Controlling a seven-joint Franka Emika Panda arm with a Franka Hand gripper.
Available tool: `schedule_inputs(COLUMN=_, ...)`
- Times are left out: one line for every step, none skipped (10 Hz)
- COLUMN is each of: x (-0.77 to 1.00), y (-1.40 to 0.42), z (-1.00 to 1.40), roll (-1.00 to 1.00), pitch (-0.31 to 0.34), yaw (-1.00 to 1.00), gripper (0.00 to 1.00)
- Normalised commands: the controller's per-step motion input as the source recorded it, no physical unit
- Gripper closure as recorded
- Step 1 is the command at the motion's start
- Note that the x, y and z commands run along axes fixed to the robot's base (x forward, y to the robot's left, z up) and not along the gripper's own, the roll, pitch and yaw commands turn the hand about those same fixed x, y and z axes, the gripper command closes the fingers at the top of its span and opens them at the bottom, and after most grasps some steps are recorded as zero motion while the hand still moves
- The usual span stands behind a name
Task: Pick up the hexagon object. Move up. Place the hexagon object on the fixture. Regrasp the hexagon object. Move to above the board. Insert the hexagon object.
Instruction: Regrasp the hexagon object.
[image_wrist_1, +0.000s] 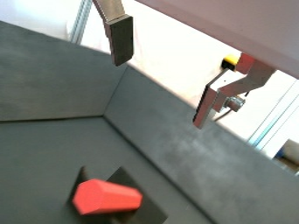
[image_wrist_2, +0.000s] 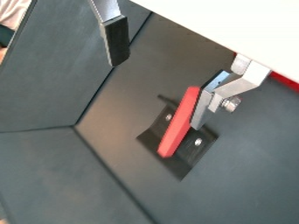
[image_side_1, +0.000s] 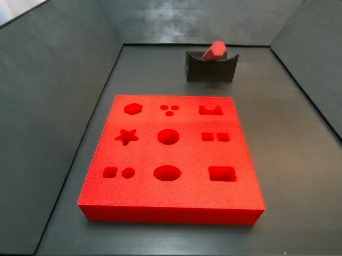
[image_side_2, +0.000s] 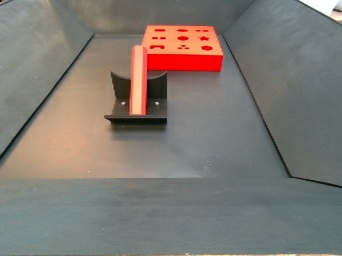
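Note:
The hexagon object, a slim red-pink bar, lies along the notch of the dark fixture on the bin floor. Beyond it the board, a flat red slab with shaped holes, lies flat. In a side view the hexagon object shows end-on atop the fixture, behind the board. My gripper hangs open above the floor, and no side view shows it. Nothing sits between its fingers. The hexagon object lies under one finger, apart from it, on the fixture. In a wrist view the hexagon object shows end-on on the fixture, below my open gripper.
Dark sloping walls ring the bin floor on all sides. The board's far edge lies close to the back wall.

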Motion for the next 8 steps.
schedule_inputs(x=0.1, y=-0.05, z=0.0, roll=0.89, pitch=0.213, yaw=0.18, gripper=0.0)
schedule_inputs(x=0.11, y=-0.05, z=-0.01, roll=0.7, pitch=0.19, yaw=0.21, gripper=0.0)
schedule_inputs(x=0.11, y=-0.05, z=-0.01, roll=0.52, pitch=0.163, yaw=0.22, gripper=0.0)
schedule_inputs(x=0.11, y=-0.04, z=0.0, roll=0.31, pitch=0.119, yaw=0.23, gripper=0.0)
schedule_inputs(x=0.09, y=-0.04, z=0.0, roll=0.23, pitch=0.081, yaw=0.23, gripper=0.0)
schedule_inputs(x=0.09, y=-0.04, z=-0.01, roll=0.19, pitch=0.041, yaw=0.23, gripper=0.0)
schedule_inputs(x=0.08, y=-0.05, z=-0.01, roll=0.18, pitch=0.016, yaw=0.21, gripper=0.0)
schedule_inputs(x=0.03, y=0.04, z=-1.0, roll=0.1, pitch=0.0, yaw=0.15, gripper=0.0)
